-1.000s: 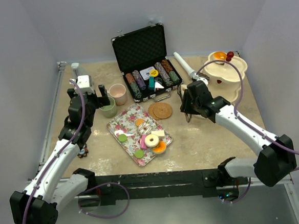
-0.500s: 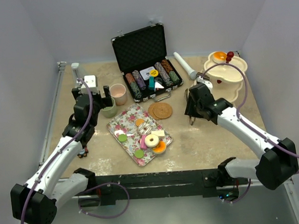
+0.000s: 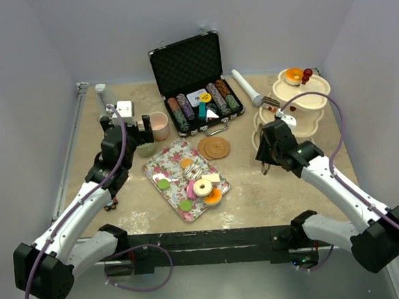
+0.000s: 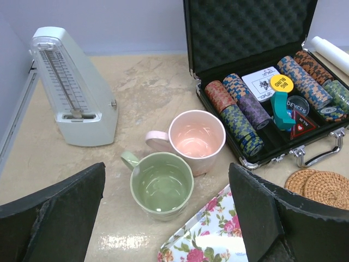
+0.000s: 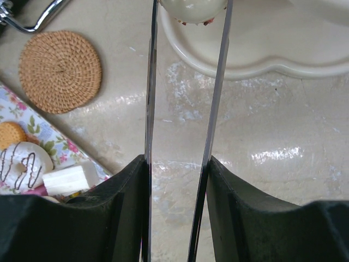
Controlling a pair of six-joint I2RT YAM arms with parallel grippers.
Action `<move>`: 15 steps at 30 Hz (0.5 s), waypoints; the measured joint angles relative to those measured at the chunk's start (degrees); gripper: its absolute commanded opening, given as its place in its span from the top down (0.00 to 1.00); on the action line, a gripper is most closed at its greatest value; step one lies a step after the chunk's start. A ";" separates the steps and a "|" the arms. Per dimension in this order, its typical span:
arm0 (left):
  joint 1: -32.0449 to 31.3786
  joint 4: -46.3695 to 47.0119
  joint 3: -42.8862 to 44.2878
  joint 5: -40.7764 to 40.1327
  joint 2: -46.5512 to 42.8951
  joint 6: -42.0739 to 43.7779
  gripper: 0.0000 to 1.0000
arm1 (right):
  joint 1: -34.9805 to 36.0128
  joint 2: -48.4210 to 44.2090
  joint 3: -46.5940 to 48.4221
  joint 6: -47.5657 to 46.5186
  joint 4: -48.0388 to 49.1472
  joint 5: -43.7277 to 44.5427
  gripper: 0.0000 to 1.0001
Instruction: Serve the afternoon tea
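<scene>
One green cup (image 4: 162,188): rigid, slick, light; pinch its rim
Left tool (image 4: 166,207): wide open
Right tool (image 5: 177,164): clamping tongs (image 5: 217,82)

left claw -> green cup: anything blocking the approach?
Nothing visible does. The left claw is open, and in its wrist view the green cup sits straight ahead between its fingers. The pink cup stands close behind the green one, and a corner of the floral tray lies beside it. Both are off the direct path.
</scene>
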 measured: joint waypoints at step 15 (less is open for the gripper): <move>-0.02 0.57 -0.02 3.34 1.25 -0.26 0.00 | -0.26 -1.05 -1.46 0.46 -0.76 1.22 0.52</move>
